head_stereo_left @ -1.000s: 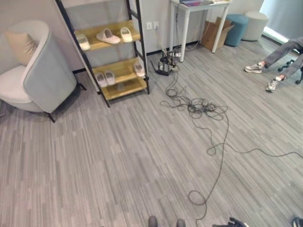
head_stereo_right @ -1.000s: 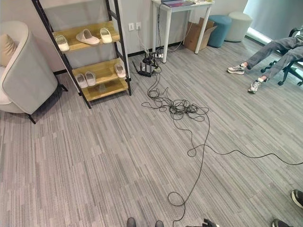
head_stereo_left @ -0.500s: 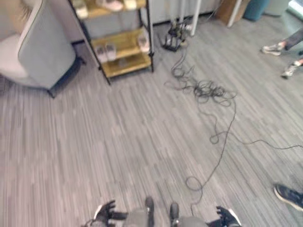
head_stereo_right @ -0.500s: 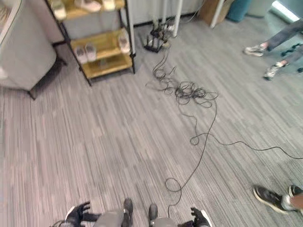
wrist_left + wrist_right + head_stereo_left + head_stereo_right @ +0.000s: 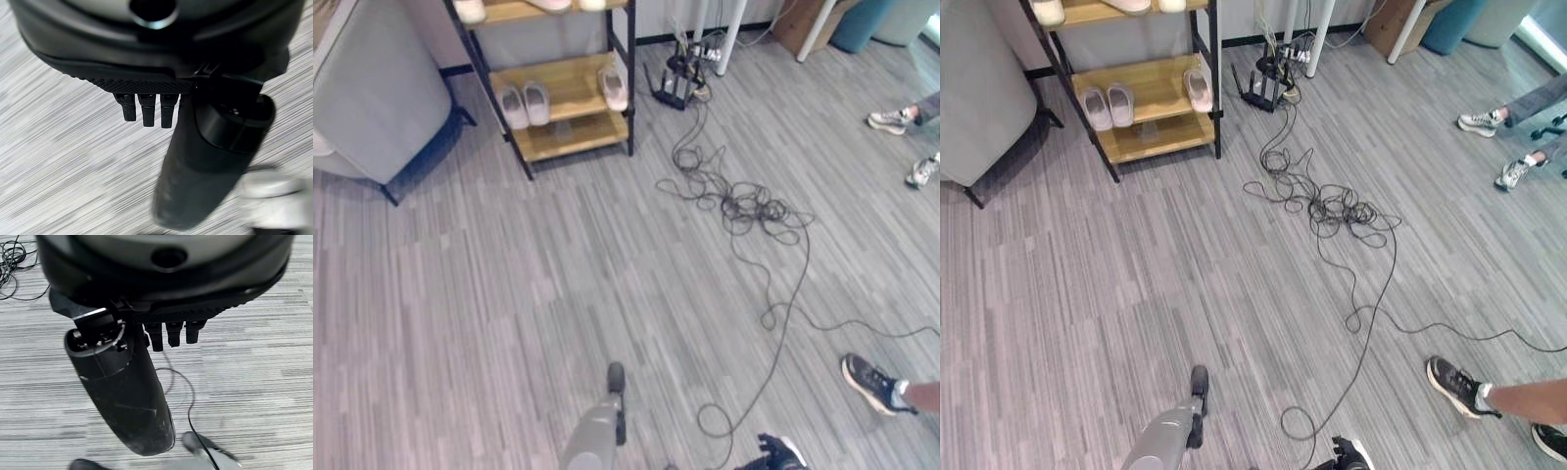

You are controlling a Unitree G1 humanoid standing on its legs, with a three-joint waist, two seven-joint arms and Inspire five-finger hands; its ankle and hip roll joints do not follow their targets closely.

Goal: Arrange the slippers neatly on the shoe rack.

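— Dark left hand (image 5: 195, 161) is hanging over grey floor (image 5: 509, 323), thumb straight, fingers relaxed, holding nothing.
— Right hand (image 5: 122, 391) is hanging likewise, slack and empty. Slippers (image 5: 525, 104) are sitting on the shoe rack (image 5: 570, 137) well ahead.

Office or lab room staged as a home entryway.
Grey plank floor (image 5: 1087, 294), shoe rack (image 5: 1141, 137) with pale slippers (image 5: 1107, 103) beside a grey armchair (image 5: 382, 93), white desk legs (image 5: 732, 39), loose cable tangle (image 5: 1337, 211), router (image 5: 1258, 93), cardboard box (image 5: 803, 20), seated person's shoes (image 5: 1481, 121).
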